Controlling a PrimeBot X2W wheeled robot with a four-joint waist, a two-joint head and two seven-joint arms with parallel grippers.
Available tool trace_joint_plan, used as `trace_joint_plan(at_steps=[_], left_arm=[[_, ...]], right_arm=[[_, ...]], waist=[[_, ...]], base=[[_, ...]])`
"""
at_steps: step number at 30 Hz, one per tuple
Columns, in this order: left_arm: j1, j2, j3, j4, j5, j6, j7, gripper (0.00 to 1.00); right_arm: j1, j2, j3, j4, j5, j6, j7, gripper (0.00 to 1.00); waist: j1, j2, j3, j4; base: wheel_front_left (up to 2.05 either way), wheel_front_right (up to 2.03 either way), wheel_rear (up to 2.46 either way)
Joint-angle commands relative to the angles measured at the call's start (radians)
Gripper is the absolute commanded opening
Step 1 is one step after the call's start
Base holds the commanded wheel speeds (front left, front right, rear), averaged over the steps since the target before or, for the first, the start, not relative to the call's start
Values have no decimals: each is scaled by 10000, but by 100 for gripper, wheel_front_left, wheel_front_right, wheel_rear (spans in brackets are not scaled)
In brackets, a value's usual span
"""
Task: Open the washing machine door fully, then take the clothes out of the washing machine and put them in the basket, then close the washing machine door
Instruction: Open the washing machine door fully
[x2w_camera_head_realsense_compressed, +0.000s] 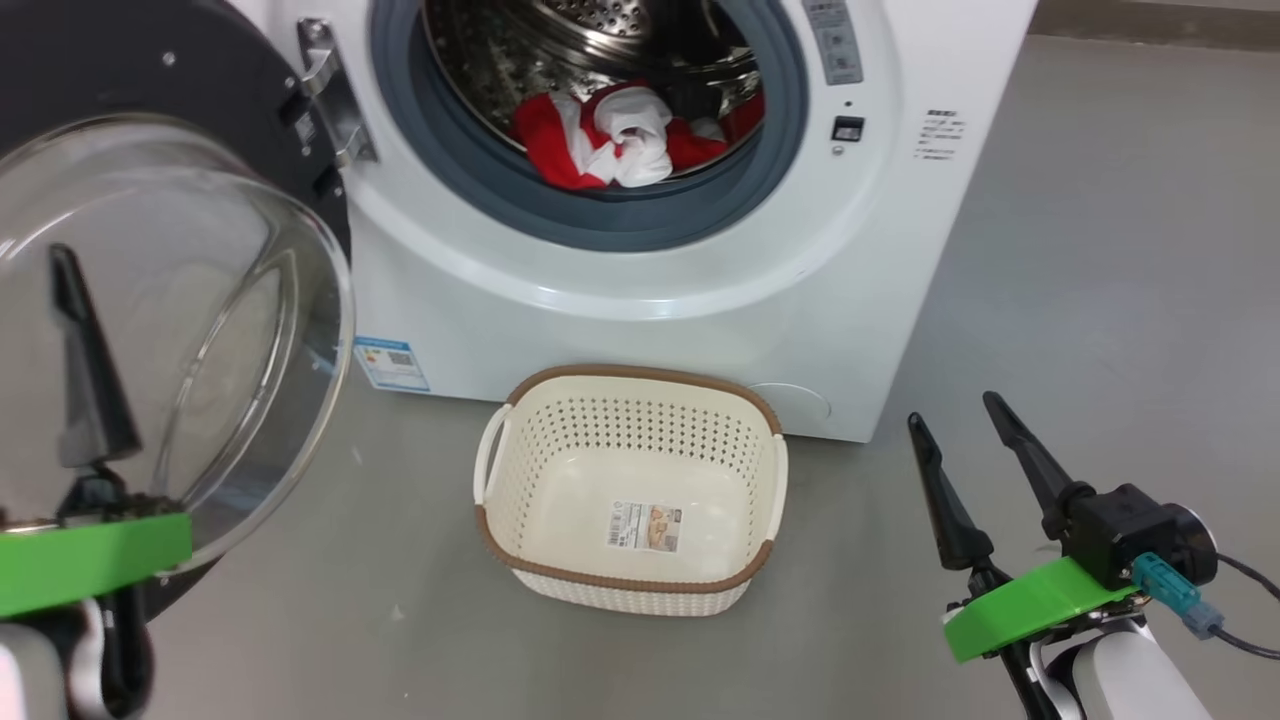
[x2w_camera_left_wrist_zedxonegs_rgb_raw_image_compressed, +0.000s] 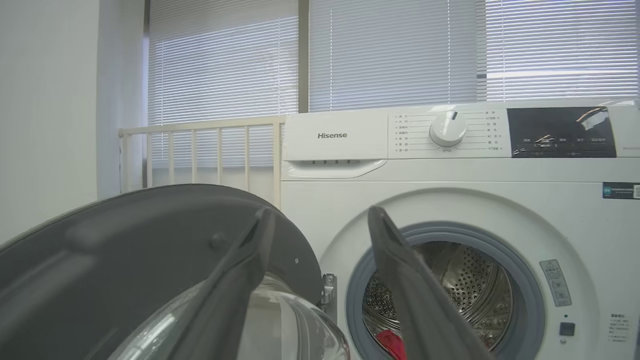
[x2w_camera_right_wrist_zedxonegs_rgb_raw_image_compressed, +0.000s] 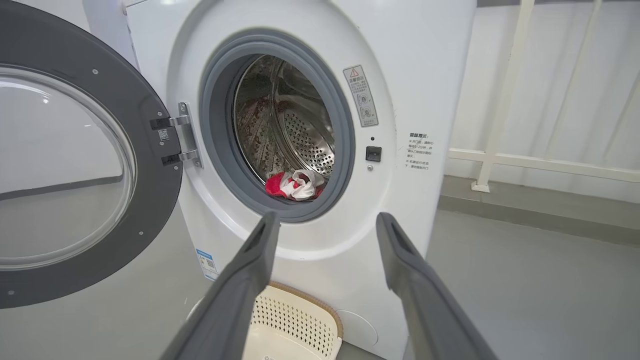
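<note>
1. The left end effector (x2w_camera_left_wrist_zedxonegs_rgb_raw_image_compressed: 320, 212) has its long dark fingers spread, holding nothing, close by the open round black-rimmed glass washing machine door (x2w_camera_head_realsense_compressed: 200, 80).
2. The right end effector (x2w_camera_head_realsense_compressed: 952, 410) is likewise spread.
3. The cream perforated plastic basket (x2w_camera_head_realsense_compressed: 640, 372) stands on the grey floor (x2w_camera_head_realsense_compressed: 1100, 300), before the white boxy washing machine (x2w_camera_head_realsense_compressed: 650, 340).
4. The red and white fabric clothes (x2w_camera_head_realsense_compressed: 610, 135) lie in the steel drum (x2w_camera_head_realsense_compressed: 600, 40).

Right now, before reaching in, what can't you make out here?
Head view: how many clothes there are; they lie bunched, and the gasket hides their lower edge.
Right wrist view: the basket, near part cut off by the bottom edge and the right gripper.
Head view: basket label print, too small.
</note>
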Motion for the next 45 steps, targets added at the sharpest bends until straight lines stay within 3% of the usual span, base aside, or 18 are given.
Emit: trace_joint_plan(at_steps=[1,13,22,45], left_arm=[[109,244,62,-526,-39,-122,242,100],[1284,-251,-952,-1288,-449,-363,714,100],[2129,-255,-1442,-1151,-276,-342,991,100],[4415,-283,-1058,-1121,-247,230,529,100]], right_arm=[[-434,11,119,-208,87,62,-118,100],[-262,11,-108,-641,144,62,-145,100],[44,11,-318,-1160,274,62,-146,100],[1106,11,-227,-1820,135,62,-147,100]], waist=[[0,-1,-178,-401],[0,-1,-496,-1629],[0,-1,-619,-2176],[0,-1,-1127,-2936]], base=[[0,0,0],[0,0,0],[0,0,0],[0,0,0]])
